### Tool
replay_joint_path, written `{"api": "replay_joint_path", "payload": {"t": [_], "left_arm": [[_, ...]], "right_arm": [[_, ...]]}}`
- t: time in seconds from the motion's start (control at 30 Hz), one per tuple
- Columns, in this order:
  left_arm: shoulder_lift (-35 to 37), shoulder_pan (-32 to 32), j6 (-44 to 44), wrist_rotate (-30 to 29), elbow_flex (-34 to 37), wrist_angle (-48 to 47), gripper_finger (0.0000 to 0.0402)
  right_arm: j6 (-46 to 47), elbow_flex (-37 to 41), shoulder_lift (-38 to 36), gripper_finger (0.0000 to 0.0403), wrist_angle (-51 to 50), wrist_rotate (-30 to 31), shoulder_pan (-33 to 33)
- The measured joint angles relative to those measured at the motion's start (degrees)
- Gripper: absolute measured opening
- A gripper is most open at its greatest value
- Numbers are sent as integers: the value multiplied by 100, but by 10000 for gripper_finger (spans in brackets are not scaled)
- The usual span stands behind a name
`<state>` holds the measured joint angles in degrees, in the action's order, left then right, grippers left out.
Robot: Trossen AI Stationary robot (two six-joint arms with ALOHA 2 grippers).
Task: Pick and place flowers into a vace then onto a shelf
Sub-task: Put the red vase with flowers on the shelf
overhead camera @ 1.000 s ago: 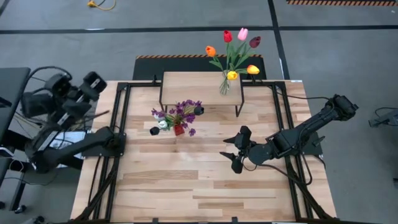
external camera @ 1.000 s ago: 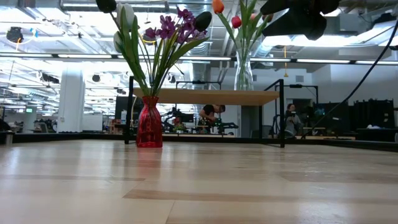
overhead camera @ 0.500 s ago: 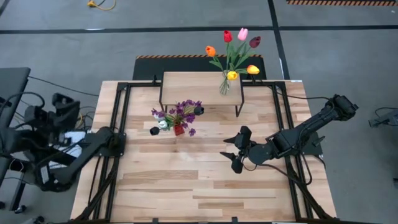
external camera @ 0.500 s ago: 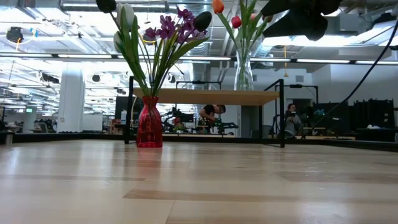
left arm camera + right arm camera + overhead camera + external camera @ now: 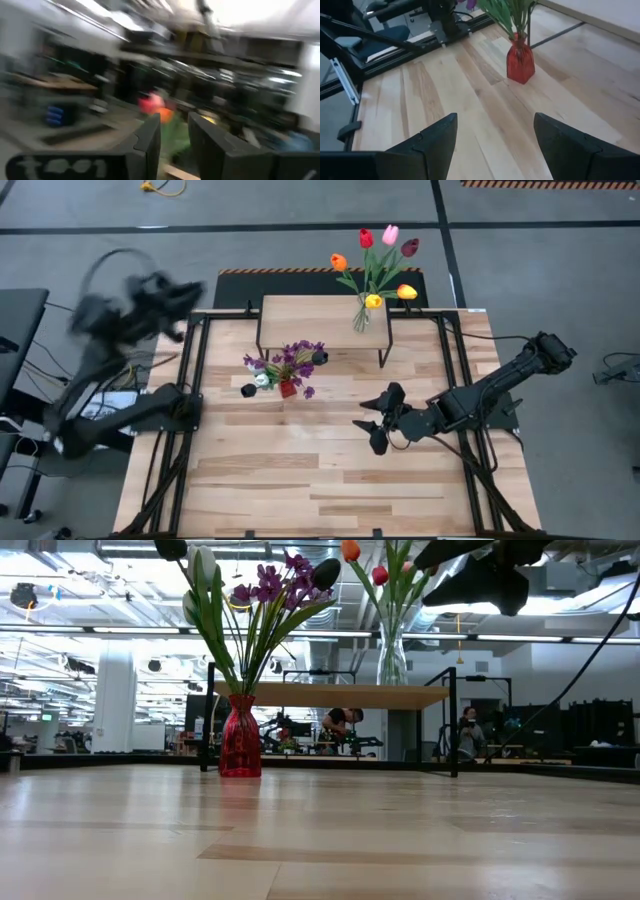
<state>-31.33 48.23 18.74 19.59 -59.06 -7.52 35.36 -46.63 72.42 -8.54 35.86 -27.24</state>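
Observation:
A red vase (image 5: 287,388) stands on the table in front of the shelf and holds a purple sprig with white and black tulips (image 5: 262,590). A clear glass vase (image 5: 391,655) stands on the shelf (image 5: 320,320). It holds red, pink, orange, yellow and maroon tulips (image 5: 378,265). My right gripper (image 5: 372,425) hovers open over the table's right half, pointing toward the red vase (image 5: 520,62). My left gripper (image 5: 185,292) is raised beyond the table's far left corner and blurred. Its fingers (image 5: 150,145) stand a little apart with nothing between them.
Black frame rails (image 5: 195,380) run along the table's left and right sides. Bare planks (image 5: 300,480) fill the near half. The left arm's base and cables (image 5: 110,415) sit off the left edge. People (image 5: 340,725) show in the room far behind the shelf.
My left arm has swung fast off the table's left side, first out to the left, then up toward the far left corner, and its wrist has turned. My right gripper has rolled a little in place. Both vases and their flowers stand as before.

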Motion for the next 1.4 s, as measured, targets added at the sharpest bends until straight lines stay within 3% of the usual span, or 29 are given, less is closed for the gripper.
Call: {"api": "replay_joint_path", "payload": {"t": [0.13,0.2,0.27,0.4,0.5,0.6,0.7,0.8,0.9,1.0,1.07,1.17,1.27,1.33,1.4], "left_arm": [[-982,-411,486,1836,15,1564,87],[-1206,-865,815,2484,-2,2511,87],[-1333,-1587,1015,2538,-5,3348,87],[-1334,-3126,862,2054,-4,4595,87],[-1316,-4280,600,1913,-18,4655,87],[-1336,-5572,-14,1511,-7,3972,86],[-1343,-6986,-934,461,-1,2982,86],[-1372,-8342,-1616,-1066,-1,2502,86],[-1426,-9663,-2158,-3185,-1,2147,86],[-1450,-10812,-2402,-5828,-3,1666,86],[-1564,-11443,-2422,-7634,-3,1420,86],[-1851,-12044,-2417,-9806,-3,1207,86],[-2105,-12245,-2234,-10848,-1,969,86],[-2168,-12260,-1777,-10913,-3,713,86],[-2194,-12255,-1011,-10580,-3,184,86]], "right_arm": [[69,0,0,256,2,-15,-53],[69,0,1,256,0,-22,-97],[69,0,-1,256,0,-22,-137],[69,0,-1,256,-22,-25,-203],[68,0,-1,256,-63,-53,-201],[68,0,-1,256,-130,-148,-190],[69,0,-1,256,-173,-149,-190],[69,0,-1,256,-185,-152,-196],[67,0,-1,256,-188,-152,-192],[67,0,1,256,-195,-152,-193],[67,0,0,256,-222,-152,-192],[66,0,0,256,-280,-152,-192],[65,0,1,256,-363,-154,-192],[65,0,0,256,-391,-154,-192],[47,0,1,256,-453,-152,-192]]}}
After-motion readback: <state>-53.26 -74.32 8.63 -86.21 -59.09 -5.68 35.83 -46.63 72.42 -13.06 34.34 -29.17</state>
